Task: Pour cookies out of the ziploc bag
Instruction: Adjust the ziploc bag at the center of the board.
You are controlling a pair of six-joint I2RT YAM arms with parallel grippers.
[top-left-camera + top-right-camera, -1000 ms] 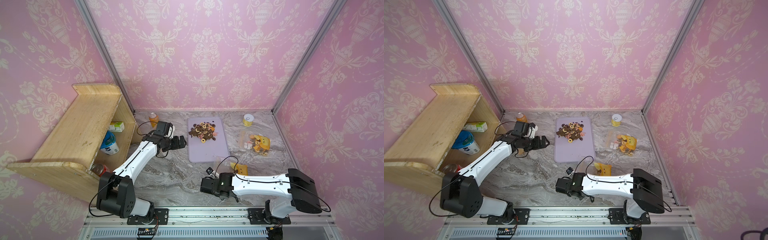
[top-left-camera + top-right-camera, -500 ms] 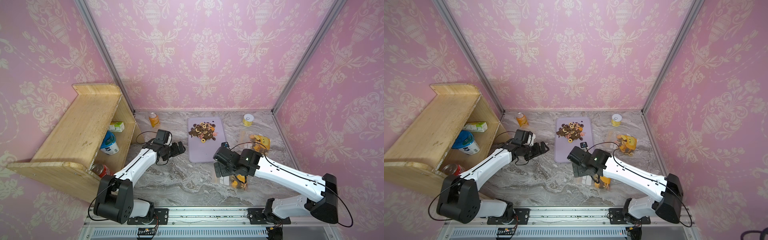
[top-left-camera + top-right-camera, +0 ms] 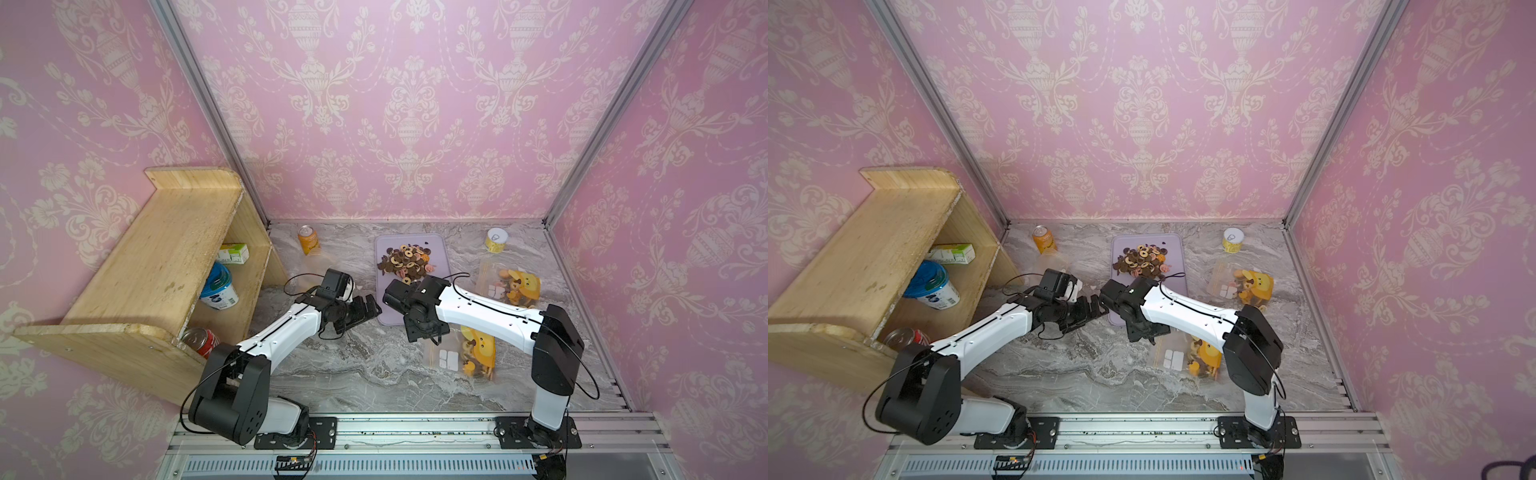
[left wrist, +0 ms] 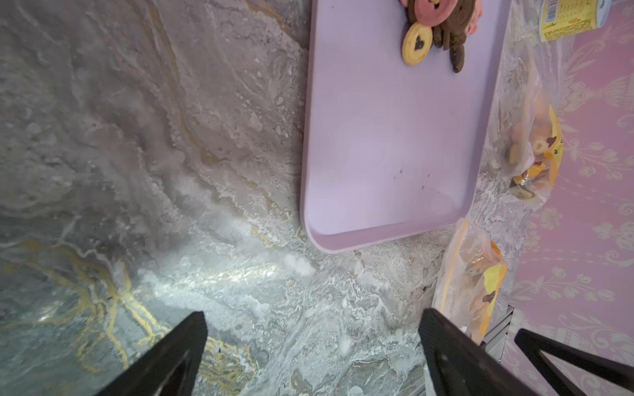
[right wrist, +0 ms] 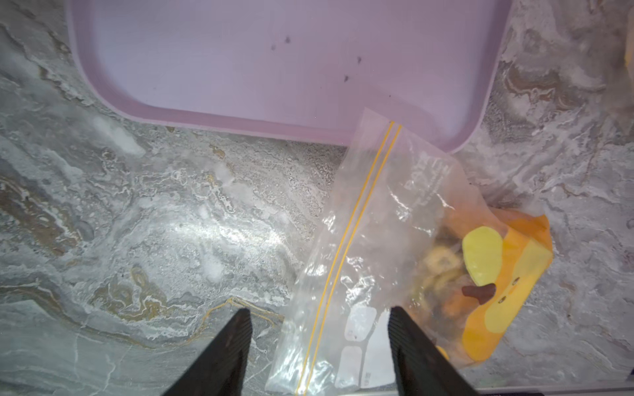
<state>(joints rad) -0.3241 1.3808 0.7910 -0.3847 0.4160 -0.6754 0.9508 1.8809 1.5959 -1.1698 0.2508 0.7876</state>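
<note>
- Nearest to me, just off the near right corner of the tray (image 5: 274, 51), a ziploc bag (image 5: 377, 223) lies flat on the marble worktop (image 5: 137, 223). One corner of its zip end laps over the tray's near rim.
- Through the plastic I can see a few cookies (image 5: 441, 262) beside a yellow-and-orange cartoon pouch (image 5: 497, 274).
- My right pincer (image 5: 319, 310) hangs over that bag's near end with its fingers partway apart, straddling the yellow zip line. It has no grip on the bag, and I cannot tell whether a finger touches the plastic.
- My left pincer (image 4: 314, 313) hovers off the tray's near left corner, spread wide and holding nothing.
- The tray's near half carries only a few dark crumbs.
- On its far half sits a pile of loose cookies (image 3: 409, 262) in brown, tan and pink.
- A second bag (image 3: 509, 284) lies to the right of the tray, apart from it and level with its middle. It also holds a yellow pouch and biscuits.
- A yellow tin (image 3: 496, 240) stands right of the tray's far right corner.
- An orange can (image 3: 308, 240) stands left of the far left corner.
- Well left of the tray, a wooden shelf (image 3: 166, 249) holds a blue-lidded tub (image 3: 218, 286), a small carton (image 3: 233, 253) and a red can (image 3: 201, 338).
</note>
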